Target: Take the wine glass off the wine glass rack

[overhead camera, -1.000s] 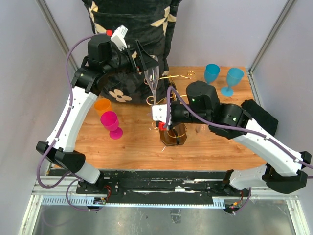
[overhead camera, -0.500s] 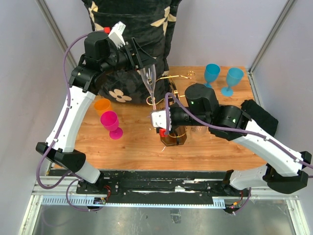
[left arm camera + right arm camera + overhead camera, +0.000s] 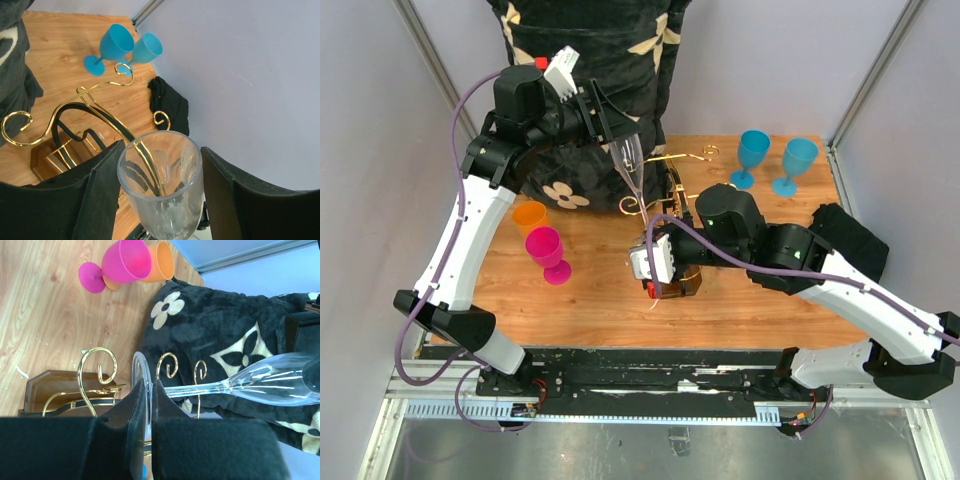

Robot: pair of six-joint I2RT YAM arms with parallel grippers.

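The wine glass (image 3: 629,157) is held tilted above the wine glass rack (image 3: 50,385), so it seems nearly off; carrying it clear is left. Its bowl (image 3: 160,195) is hugged by the half-open left jaws, and its foot (image 3: 136,365) is pinched by the shut right jaws. That pinch is shown only in the right wrist view.

White-shelled arms (image 3: 470,235) with black joints (image 3: 525,100), purple cables (image 3: 467,98), black jaws.

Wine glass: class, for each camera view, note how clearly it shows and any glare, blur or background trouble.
Top external view: wine glass faint against the dark patterned cloth. Left wrist view: rim sharp, wine glass rack visible through the bowl. Right wrist view: white highlights along the bowl, foot near the lens soft.
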